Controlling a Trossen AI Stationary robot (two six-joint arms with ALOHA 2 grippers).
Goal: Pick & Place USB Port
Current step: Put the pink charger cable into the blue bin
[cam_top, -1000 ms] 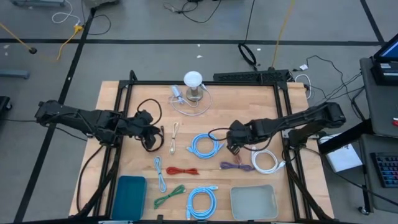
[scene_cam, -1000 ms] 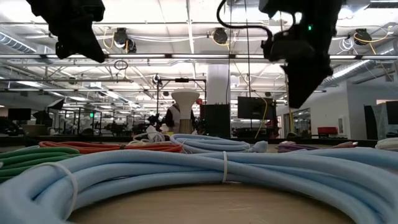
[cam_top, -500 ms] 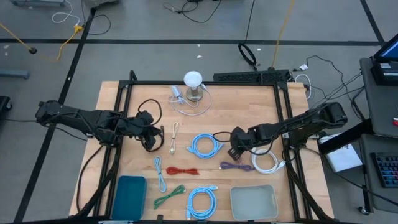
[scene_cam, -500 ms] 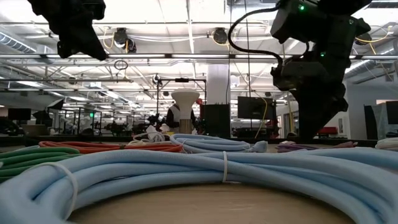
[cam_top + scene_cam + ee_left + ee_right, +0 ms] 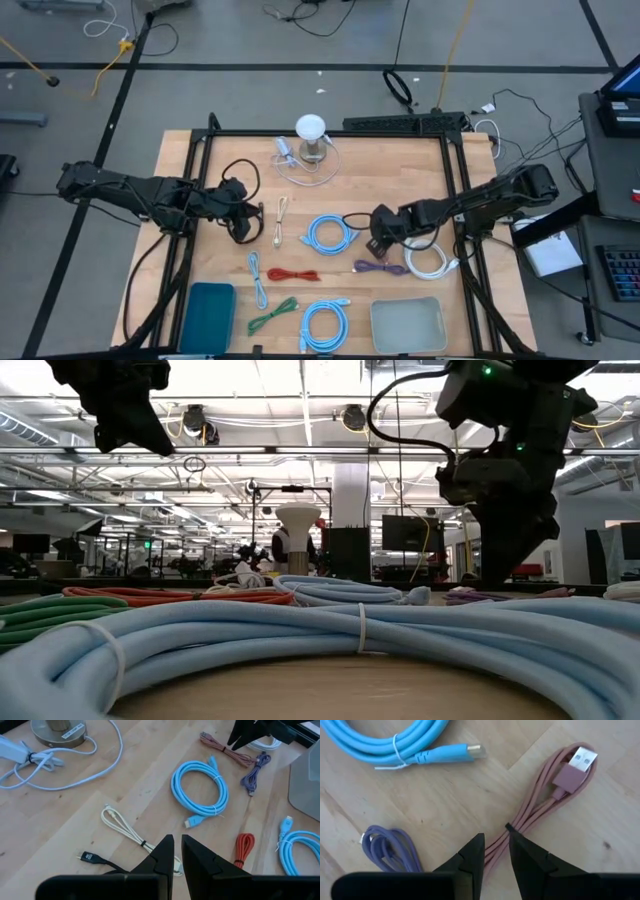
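table (image 5: 400, 170): matt pale wood | cables (image 5: 328, 233): smooth plastic | tray (image 5: 408, 325): matt plastic

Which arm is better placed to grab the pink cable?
The right. Its claw is down at the pink cable, fingers either side of the bundle. The left claw hangs over a cream cable, far across the table.

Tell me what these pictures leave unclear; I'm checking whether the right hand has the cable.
- Right wrist view: the pink USB cable runs between the right hand fingers, its far end hidden by them; a firm grip cannot be confirmed.
- High view: that cable is covered by the arm.
- Low view: the near light blue cable coil blocks the tabletop.
- Left wrist view: the black cable disappears behind the left hand.
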